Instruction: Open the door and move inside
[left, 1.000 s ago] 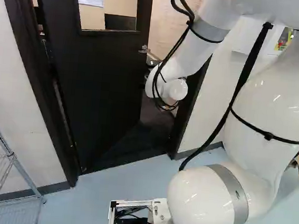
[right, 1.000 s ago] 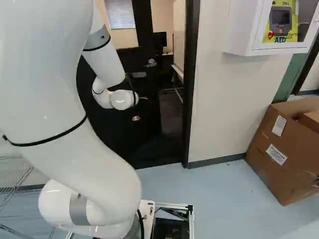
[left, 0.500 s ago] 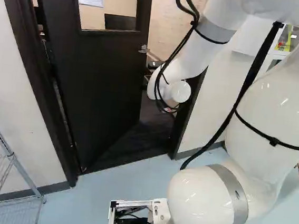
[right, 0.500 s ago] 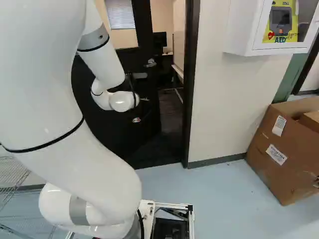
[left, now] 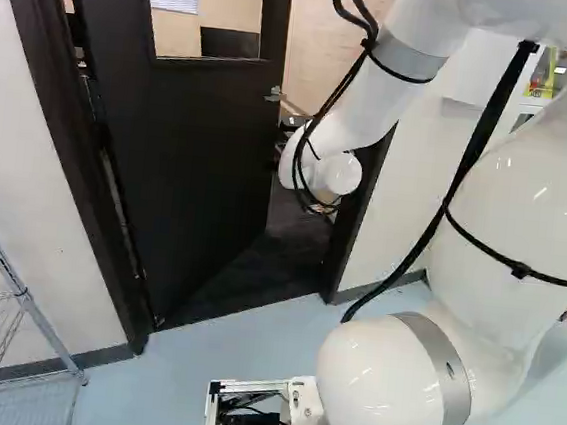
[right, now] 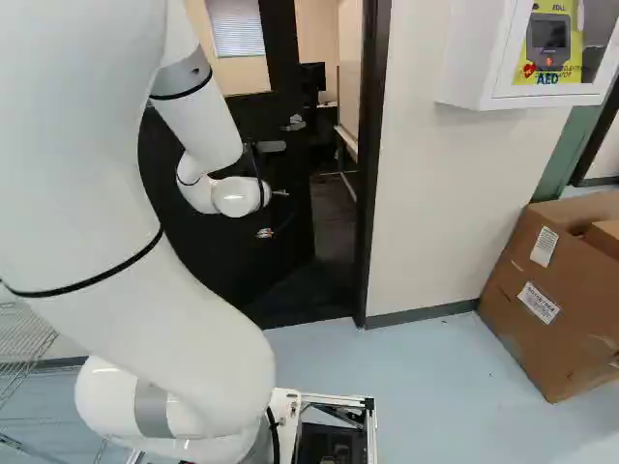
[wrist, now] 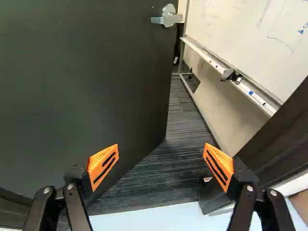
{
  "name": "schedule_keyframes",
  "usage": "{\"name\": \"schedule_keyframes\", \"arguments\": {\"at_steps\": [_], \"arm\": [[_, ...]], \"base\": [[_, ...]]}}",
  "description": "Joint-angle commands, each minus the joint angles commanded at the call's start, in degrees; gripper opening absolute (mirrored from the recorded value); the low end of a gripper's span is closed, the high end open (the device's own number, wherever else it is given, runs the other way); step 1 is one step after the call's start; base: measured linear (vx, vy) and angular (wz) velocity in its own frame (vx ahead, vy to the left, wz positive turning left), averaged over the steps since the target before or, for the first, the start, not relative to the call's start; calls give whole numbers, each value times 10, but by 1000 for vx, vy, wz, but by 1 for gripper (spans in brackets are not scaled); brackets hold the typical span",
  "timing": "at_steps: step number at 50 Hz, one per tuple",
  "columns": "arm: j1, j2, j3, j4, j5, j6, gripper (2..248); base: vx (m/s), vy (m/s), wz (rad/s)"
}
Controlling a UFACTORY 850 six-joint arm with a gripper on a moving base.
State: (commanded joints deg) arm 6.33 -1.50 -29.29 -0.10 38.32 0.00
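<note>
My gripper [right: 264,233] is mostly hidden behind the wrist in the right base view; only a small part shows. In the wrist view the gripper [wrist: 162,158] stands open, its orange-padded fingers wide apart with nothing between them. The dark door [left: 184,153] stands ajar, swung into the room beyond. Its face lies ahead of and beside one finger, and its silver handle [wrist: 168,17] is well ahead, near the free edge. The doorway shows between that edge and the dark frame post [right: 370,174], which rises beside the other finger.
Beyond the doorway are dark carpet [wrist: 166,166] and a whiteboard [wrist: 250,38] with a tray. A wire rack [left: 24,298] stands at the left of the left base view. At the right of the right base view are a wall cabinet [right: 469,68] and a cardboard box [right: 542,319].
The arm first shifted slightly, its forearm and wrist going a little right in the left base view, then held. The base has since moved slightly; the whole scene sits a touch further right.
</note>
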Motion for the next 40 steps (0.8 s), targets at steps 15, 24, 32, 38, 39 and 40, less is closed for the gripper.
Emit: {"name": "schedule_keyframes", "arguments": {"at_steps": [15, 24, 32, 38, 39, 40], "arm": [[0, 0, 0, 0, 0, 0, 247], [0, 0, 0, 0, 0, 0, 247], [0, 0, 0, 0, 0, 0, 247], [0, 0, 0, 0, 0, 0, 247], [0, 0, 0, 0, 0, 0, 247], [0, 0, 0, 0, 0, 0, 247]], "base": [[69, 31, -11], [34, 36, 72], [49, 56, 129], [47, 59, 141], [52, 59, 147], [53, 60, 143]]}}
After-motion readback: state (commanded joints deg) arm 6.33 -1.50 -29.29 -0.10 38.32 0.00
